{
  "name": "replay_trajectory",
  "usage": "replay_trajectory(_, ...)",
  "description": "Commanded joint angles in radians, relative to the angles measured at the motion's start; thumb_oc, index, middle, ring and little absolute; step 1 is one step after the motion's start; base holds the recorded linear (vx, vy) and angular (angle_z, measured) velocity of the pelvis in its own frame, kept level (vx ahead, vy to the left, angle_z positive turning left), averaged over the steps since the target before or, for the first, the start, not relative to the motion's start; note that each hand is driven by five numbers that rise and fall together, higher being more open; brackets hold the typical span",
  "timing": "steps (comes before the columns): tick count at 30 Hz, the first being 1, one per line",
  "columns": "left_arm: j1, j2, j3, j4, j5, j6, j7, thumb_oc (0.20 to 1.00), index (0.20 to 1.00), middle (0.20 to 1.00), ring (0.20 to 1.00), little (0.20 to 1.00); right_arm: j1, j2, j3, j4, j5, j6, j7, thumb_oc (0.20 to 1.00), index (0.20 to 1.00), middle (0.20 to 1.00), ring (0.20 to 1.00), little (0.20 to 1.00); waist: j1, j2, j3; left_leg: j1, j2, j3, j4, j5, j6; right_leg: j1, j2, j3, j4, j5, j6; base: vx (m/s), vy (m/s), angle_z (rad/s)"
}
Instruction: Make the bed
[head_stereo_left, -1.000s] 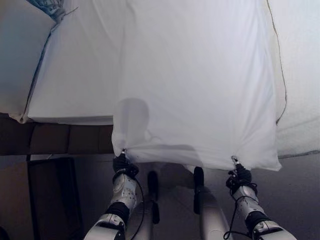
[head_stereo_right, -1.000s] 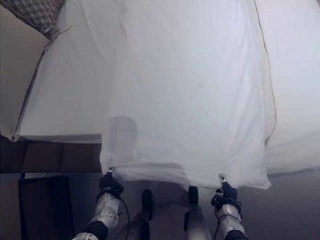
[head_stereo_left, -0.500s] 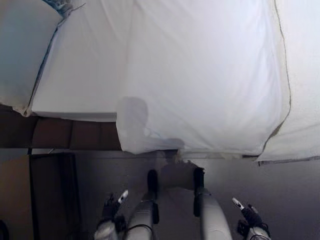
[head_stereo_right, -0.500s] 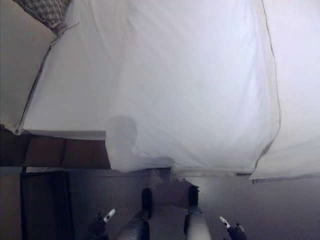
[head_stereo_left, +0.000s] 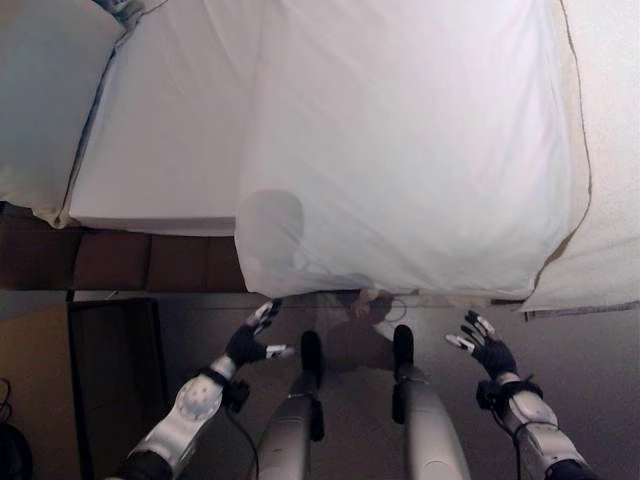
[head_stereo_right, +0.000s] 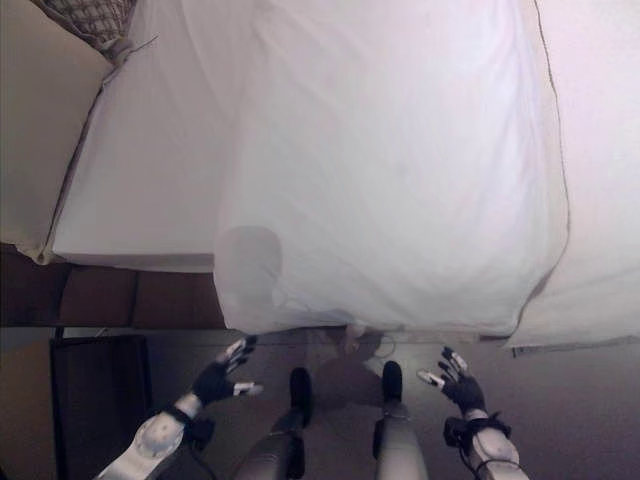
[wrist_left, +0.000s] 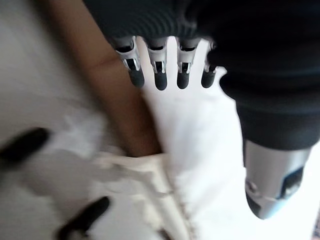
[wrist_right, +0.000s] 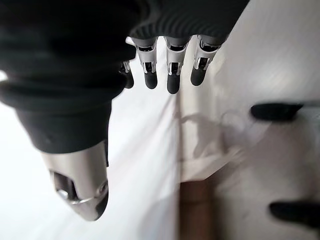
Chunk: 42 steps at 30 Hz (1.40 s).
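Hands first, since they are what you will find changed. A second ago both of them pinched the near hem of the white sheet and held it stretched off the bed's foot; half a second ago they had let go and sat low by the frame's bottom edge, and the hem had dropped.

Left eye view: your left hand now hangs just below the sheet's near left corner, fingers spread and straight, holding nothing, clear of the cloth. Your right hand hangs below the sheet's near right corner, also spread and empty. The sheet lies flat over the mattress, its hem draped over the near edge. To the sheet's right lies a second pale cover with a dark piped seam. To the sheet's left sits a pillow. Below the mattress on that side a brown bed base shows.

Right eye view: the same layout, with both hands open and apart from the hem.

Left wrist view: the left hand's fingers reach out straight over white cloth and a brown strip of the bed base, touching neither.

Right wrist view: the right hand's fingers are likewise straight, above the sheet's edge, closed on nothing.
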Motion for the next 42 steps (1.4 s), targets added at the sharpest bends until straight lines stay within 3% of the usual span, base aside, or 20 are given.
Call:
replay_trajectory(1,-0.095,0.034,-0.056,-0.040,-0.060,-0.036,-0.077,1.000,1.000,1.000,1.000,1.000,-0.070,0.001,0.050,-0.019,0.105,-0.021,0.069,1.000,1.000,1.000,1.000,1.000,-0.011,-0.048,-0.006,-0.033,0.004,-0.001,0.072,-0.052,-0.027,0.014,-0.044,0.021,-0.059,0.063,0.070,-0.06,-0.005,-0.03)
replay_trajectory(2,-0.203,0.041,-0.122,-0.031,-0.083,-0.035,-0.105,1.000,1.000,1.000,1.000,1.000,-0.141,-0.001,0.080,-0.009,0.149,-0.008,0.090,1.000,1.000,1.000,1.000,1.000,-0.014,-0.052,0.004,-0.045,0.005,0.004,0.081,-0.052,-0.029,0.001,-0.042,0.024,-0.053,0.062,0.070,-0.07,-0.004,-0.07)
replay_trajectory(8,-0.425,-0.009,-0.213,0.050,-0.190,-0.010,-0.176,1.000,1.000,1.000,1.000,1.000,-0.300,-0.002,0.138,0.049,0.215,0.027,0.117,1.000,1.000,1.000,1.000,1.000,-0.018,-0.056,0.038,-0.099,0.005,0.007,0.129,-0.057,-0.034,-0.050,-0.037,0.034,-0.017,0.059,0.067,-0.06,-0.004,-0.04)
replay_trajectory(12,-0.602,-0.048,-0.278,0.164,-0.270,0.040,-0.244,1.000,1.000,1.000,1.000,1.000,-0.429,0.009,0.177,0.110,0.284,0.063,0.139,1.000,1.000,1.000,1.000,1.000,-0.028,-0.053,0.068,-0.169,0.007,0.007,0.182,-0.061,-0.039,-0.122,-0.031,0.049,0.033,0.055,0.062,-0.07,-0.004,-0.02)
replay_trajectory(16,-0.690,-0.086,-0.216,0.260,-0.240,0.033,-0.167,1.000,1.000,1.000,1.000,1.000,-0.542,0.011,0.181,0.154,0.334,0.069,0.124,1.000,1.000,1.000,1.000,1.000,-0.026,-0.051,0.087,-0.246,0.005,0.008,0.239,-0.070,-0.042,-0.197,-0.031,0.056,0.081,0.050,0.058,-0.05,-0.009,-0.02)
replay_trajectory(20,-0.780,-0.153,-0.112,0.424,-0.170,0.039,-0.020,1.000,1.000,1.000,1.000,1.000,-0.707,0.010,0.164,0.240,0.335,0.051,0.066,1.000,1.000,1.000,1.000,1.000,-0.022,-0.048,0.101,-0.341,0.012,0.015,0.325,-0.091,-0.042,-0.288,-0.032,0.069,0.162,0.030,0.052,-0.04,-0.001,0.07)
replay_trajectory(26,-0.893,-0.166,-0.060,0.571,-0.076,0.053,0.121,1.000,1.000,1.000,1.000,1.000,-0.882,-0.009,0.167,0.357,0.301,0.044,0.004,1.000,1.000,1.000,1.000,1.000,-0.022,-0.055,0.101,-0.426,0.015,0.012,0.407,-0.114,-0.043,-0.373,-0.029,0.076,0.239,0.012,0.044,-0.01,0.002,0.07)
replay_trajectory(31,-0.968,-0.137,-0.036,0.628,-0.032,0.058,0.234,1.000,1.000,1.000,1.000,1.000,-1.019,-0.041,0.172,0.436,0.189,0.017,-0.116,1.000,1.000,1.000,1.000,1.000,-0.020,-0.061,0.101,-0.489,0.019,0.016,0.424,-0.116,-0.038,-0.429,-0.025,0.083,0.238,0.025,0.045,-0.01,0.019,-0.06)
replay_trajectory(33,-0.997,-0.107,-0.029,0.644,-0.003,0.062,0.288,1.000,1.000,1.000,1.000,1.000,-1.071,-0.081,0.195,0.464,0.037,0.017,-0.205,1.000,1.000,1.000,1.000,1.000,-0.021,-0.062,0.101,-0.501,0.016,0.014,0.423,-0.110,-0.038,-0.435,-0.028,0.078,0.240,0.023,0.044,0.00,0.009,-0.09)
replay_trajectory(34,-0.997,-0.107,-0.029,0.644,-0.003,0.062,0.288,1.000,1.000,1.000,1.000,1.000,-1.072,-0.081,0.195,0.464,0.037,0.017,-0.205,1.000,1.000,1.000,1.000,1.000,-0.021,-0.062,0.101,-0.502,0.016,0.014,0.423,-0.110,-0.038,-0.435,-0.029,0.078,0.240,0.023,0.044,0.00,0.000,0.00)
replay_trajectory(39,-1.002,-0.031,-0.007,0.688,0.073,0.090,0.363,1.000,1.000,1.000,1.000,1.000,-1.127,-0.180,0.211,0.544,-0.163,0.062,-0.327,1.000,1.000,1.000,1.000,1.000,-0.017,-0.064,0.101,-0.489,0.012,0.012,0.397,-0.096,-0.041,-0.419,-0.032,0.061,0.218,0.033,0.046,0.00,0.005,0.03)
replay_trajectory(42,-0.985,-0.001,0.007,0.697,0.094,0.099,0.379,1.000,1.000,1.000,1.000,1.000,-1.118,-0.201,0.207,0.556,-0.193,0.073,-0.342,1.000,1.000,1.000,1.000,1.000,-0.018,-0.068,0.101,-0.474,0.012,0.010,0.376,-0.089,-0.041,-0.403,-0.032,0.056,0.203,0.038,0.047,0.00,0.000,0.00)
